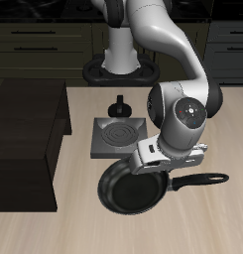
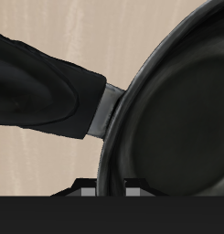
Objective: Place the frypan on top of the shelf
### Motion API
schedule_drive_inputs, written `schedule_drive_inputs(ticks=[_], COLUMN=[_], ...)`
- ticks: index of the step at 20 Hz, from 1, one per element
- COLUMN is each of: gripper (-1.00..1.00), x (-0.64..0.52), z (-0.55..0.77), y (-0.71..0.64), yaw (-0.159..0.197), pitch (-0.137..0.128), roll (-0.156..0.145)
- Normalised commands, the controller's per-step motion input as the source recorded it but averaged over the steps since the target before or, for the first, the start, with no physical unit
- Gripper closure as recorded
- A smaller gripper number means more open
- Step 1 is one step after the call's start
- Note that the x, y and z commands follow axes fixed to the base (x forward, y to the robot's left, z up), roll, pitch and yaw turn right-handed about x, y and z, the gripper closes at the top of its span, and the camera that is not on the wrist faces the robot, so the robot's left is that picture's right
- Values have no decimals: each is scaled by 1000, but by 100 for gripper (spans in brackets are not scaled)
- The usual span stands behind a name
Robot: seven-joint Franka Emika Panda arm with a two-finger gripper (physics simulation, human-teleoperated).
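Note:
The frypan [image 1: 131,190], round and black with a long straight handle [image 1: 200,181], sits near the table's front edge, and its rim overlaps the front of the grey stove plate. My gripper [image 1: 161,171] is right above the spot where the handle joins the pan. In the wrist view the frypan [image 2: 177,119] and its handle [image 2: 40,87] fill the frame. The gripper [image 2: 109,190] has its fingertips close together on either side of the rim by the handle's neck, so it looks shut on the pan. The shelf [image 1: 24,139], a large dark wooden unit with a flat top, stands to one side.
A square grey stove plate [image 1: 118,134] with a spiral coil lies just behind the pan. The stove's small black control knob [image 1: 120,103] stands farther back. Dark cabinets line the back of the scene.

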Motion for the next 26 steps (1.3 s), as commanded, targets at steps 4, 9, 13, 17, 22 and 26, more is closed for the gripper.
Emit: schedule_drive_inputs(ticks=[4, 9, 13, 17, 22, 26], gripper=[100, 100, 100, 100, 100, 100], x=[-9, -90, -160, -172, -94, -42], z=[301, 361, 453, 295, 344, 325], y=[-63, -21, 10, 84, -40, -141], yaw=[-18, 23, -2, 2, 1, -8], pitch=[-40, -68, -65, -36, -30, -30], roll=[0, -14, -7, 31, -19, -31])
